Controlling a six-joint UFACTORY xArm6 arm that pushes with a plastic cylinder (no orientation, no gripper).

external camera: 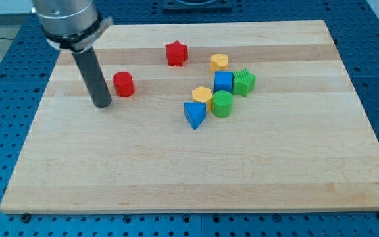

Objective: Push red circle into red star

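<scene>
Wooden board (196, 178) carries my tip (102, 105), grasping nothing, just left of the red circle (123, 84); the red star (176, 53) sits up-right, apart. The arm above the rod is cropped.

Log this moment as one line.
my tip: left of red circle, apart | red star: upper right, untouched

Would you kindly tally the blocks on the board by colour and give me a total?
Red: 2, the red circle and red star
Yellow: 2
Blue: 2
Green: 2
Total: 8 blocks
</scene>
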